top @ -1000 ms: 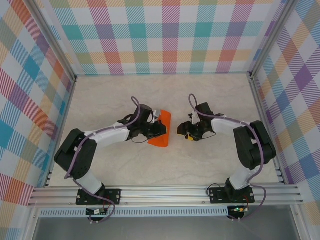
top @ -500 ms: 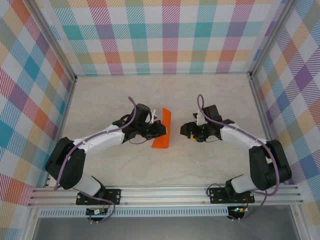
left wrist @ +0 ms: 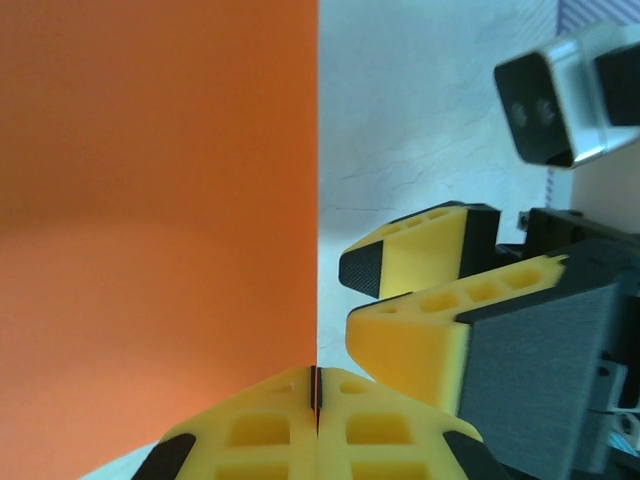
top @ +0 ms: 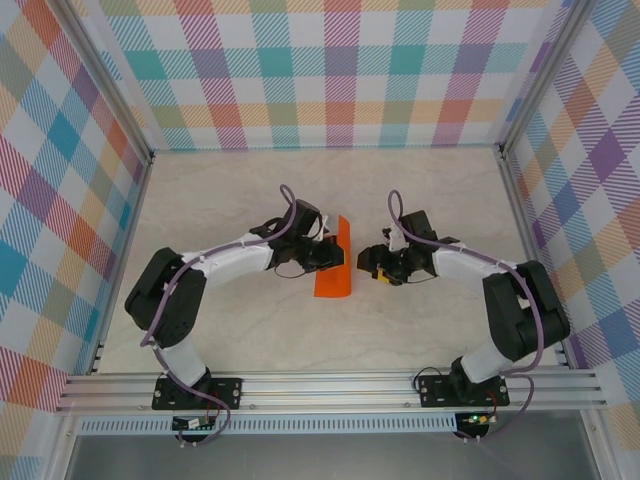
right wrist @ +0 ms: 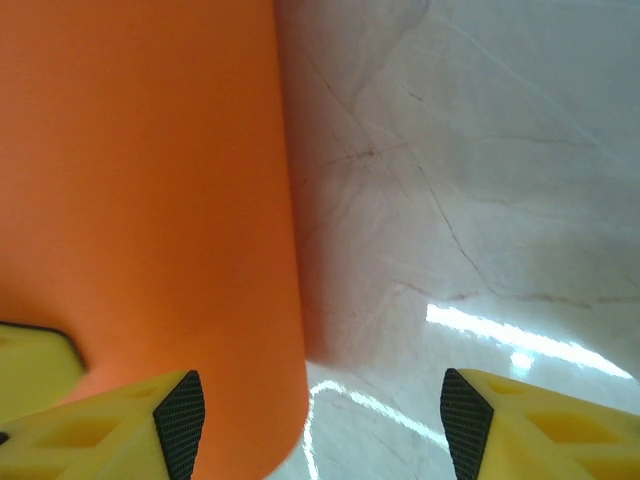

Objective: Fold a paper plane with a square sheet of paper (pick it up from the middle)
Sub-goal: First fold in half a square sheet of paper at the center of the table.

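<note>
Square sheet of paper (top: 335,282): plain orange, near the middle of the pale table (top: 230,190), between the two arms (from overhead it reads as a narrow slanted strip).

Left gripper (left wrist: 315,390) is pinched tight on it. Its wrist camera gives me the thin paper edge caught in the seam between the yellow fingertips, with the sheet spreading off to the left.

Right gripper (right wrist: 320,425) stands fairly wide, holding nothing. From its wrist I see the sheet's free edge reaching into the gap beside one finger (right wrist: 150,420); touching or not, I can't tell.

Overhead adds the layout: both grippers face each other across the sheet.
</note>
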